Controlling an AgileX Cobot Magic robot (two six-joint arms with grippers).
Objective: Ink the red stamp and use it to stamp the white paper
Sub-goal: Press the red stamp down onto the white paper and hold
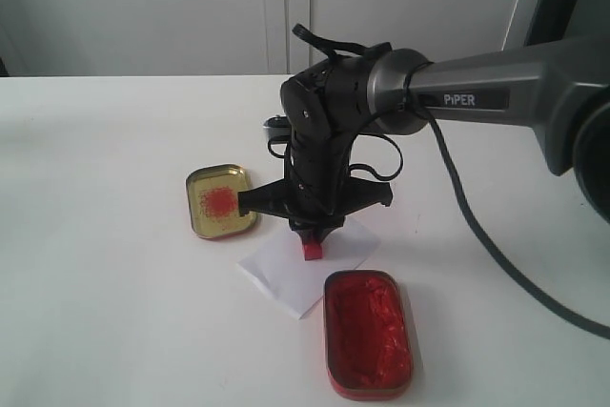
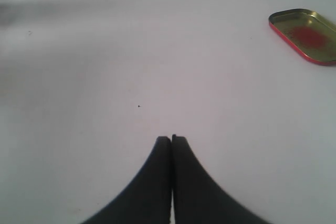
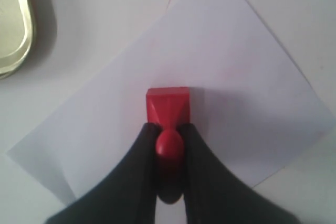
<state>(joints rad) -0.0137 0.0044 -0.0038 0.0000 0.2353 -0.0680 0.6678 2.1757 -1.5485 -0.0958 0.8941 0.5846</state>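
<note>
The red stamp (image 1: 312,248) stands with its square base down on the white paper (image 1: 286,278). My right gripper (image 1: 315,231) comes straight down from above and is shut on the stamp's knob. The right wrist view shows the red stamp (image 3: 167,106) over the middle of the white paper (image 3: 226,61), its knob pinched in my right gripper (image 3: 169,132). No print shows on the bare part of the sheet. My left gripper (image 2: 171,139) hangs shut and empty over bare table, out of the exterior view.
The oblong tin of red ink paste (image 1: 369,333) lies just in front of the paper. A gold tin with a red smudge (image 1: 221,200) lies to the paper's left, the same gold tin (image 2: 307,35) showing beyond my left gripper.
</note>
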